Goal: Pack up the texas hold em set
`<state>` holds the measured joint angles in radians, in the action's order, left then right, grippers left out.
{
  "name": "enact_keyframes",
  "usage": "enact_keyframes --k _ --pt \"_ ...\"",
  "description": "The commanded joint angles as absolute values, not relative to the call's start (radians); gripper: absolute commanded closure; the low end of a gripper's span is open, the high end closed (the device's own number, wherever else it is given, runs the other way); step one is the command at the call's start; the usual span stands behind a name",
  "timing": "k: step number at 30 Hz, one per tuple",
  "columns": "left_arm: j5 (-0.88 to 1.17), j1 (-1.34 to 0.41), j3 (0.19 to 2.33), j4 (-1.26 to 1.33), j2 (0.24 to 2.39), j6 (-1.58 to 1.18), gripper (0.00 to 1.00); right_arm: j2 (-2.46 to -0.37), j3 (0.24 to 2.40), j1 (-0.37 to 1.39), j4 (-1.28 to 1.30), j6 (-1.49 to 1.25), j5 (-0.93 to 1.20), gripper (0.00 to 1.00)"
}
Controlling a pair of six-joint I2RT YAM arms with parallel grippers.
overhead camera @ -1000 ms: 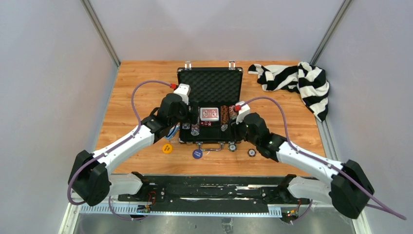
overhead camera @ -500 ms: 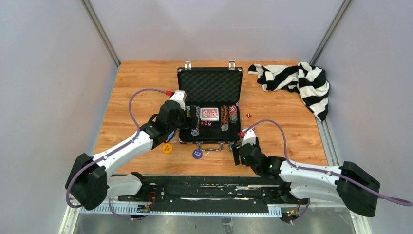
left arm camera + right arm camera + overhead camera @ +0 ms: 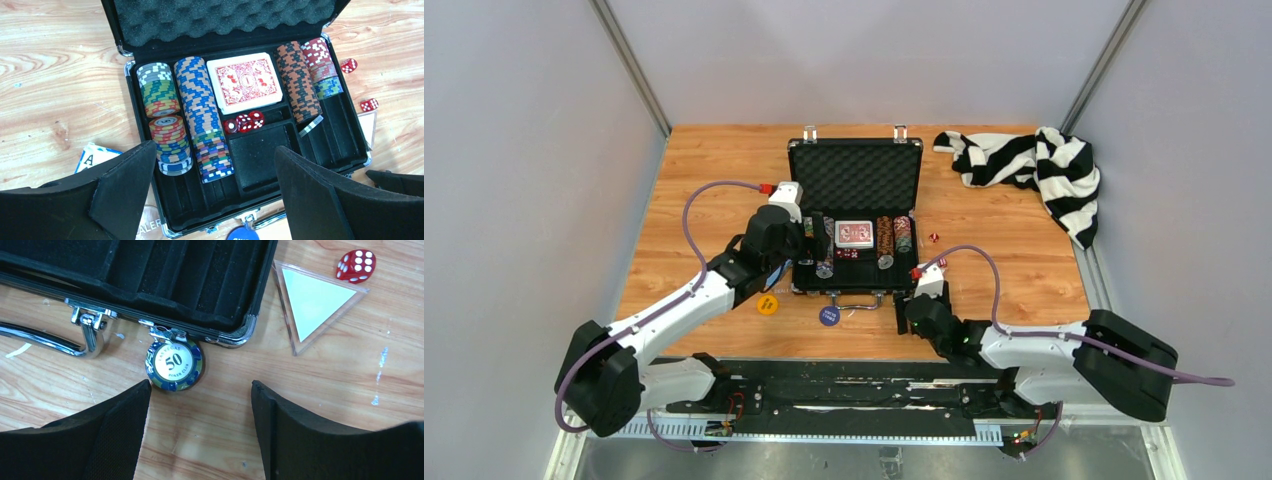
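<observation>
The black foam-lined briefcase (image 3: 856, 175) lies open mid-table. Its tray (image 3: 260, 165) holds rows of multicoloured chips (image 3: 205, 120), a red-backed card deck (image 3: 244, 80) and red dice (image 3: 245, 122). My left gripper (image 3: 214, 150) hovers open over the case's front left part (image 3: 786, 250), holding nothing. My right gripper (image 3: 200, 386) is open and empty, low over the table just in front of the case's front right corner (image 3: 904, 310). A "50" chip (image 3: 174, 365) lies on the wood against the case's front latch, just ahead of the right fingers.
Outside the case lie two red dice (image 3: 349, 65) (image 3: 370, 104), a clear triangular piece (image 3: 312, 302), a yellow button (image 3: 767, 303), a blue button (image 3: 829, 316) and a playing card (image 3: 92, 157). The metal handle (image 3: 45, 337) sticks out in front. A striped cloth (image 3: 1029, 165) sits back right.
My right arm has pulled back from the case's right chip rows to the table in front of it, and its jaws have opened. The left arm stayed about where it was.
</observation>
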<state>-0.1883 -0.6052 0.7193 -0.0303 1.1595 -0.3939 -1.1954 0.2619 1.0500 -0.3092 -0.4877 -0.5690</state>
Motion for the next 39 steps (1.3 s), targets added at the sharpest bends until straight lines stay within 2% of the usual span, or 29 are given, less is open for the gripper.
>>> enact_keyframes --k 1,6,16,26,39 --pt "-0.199 -0.607 0.717 0.006 1.166 -0.398 0.07 -1.238 0.244 1.056 -0.392 -0.513 -0.557 0.27" --pt "-0.187 -0.607 0.718 0.007 1.177 -0.399 0.07 -1.297 0.233 1.032 -0.456 -0.537 -0.508 0.29" --pt "-0.177 -0.607 0.718 0.014 1.190 -0.399 0.07 -1.324 0.255 1.028 -0.417 -0.525 -0.498 0.41" --pt "-0.165 -0.607 0.715 0.020 1.207 -0.397 0.07 -1.407 0.315 1.066 -0.347 -0.504 -0.478 0.38" --pt "-0.148 -0.606 0.710 0.033 1.219 -0.397 0.07 -1.417 0.279 1.077 -0.338 -0.571 -0.471 0.43"
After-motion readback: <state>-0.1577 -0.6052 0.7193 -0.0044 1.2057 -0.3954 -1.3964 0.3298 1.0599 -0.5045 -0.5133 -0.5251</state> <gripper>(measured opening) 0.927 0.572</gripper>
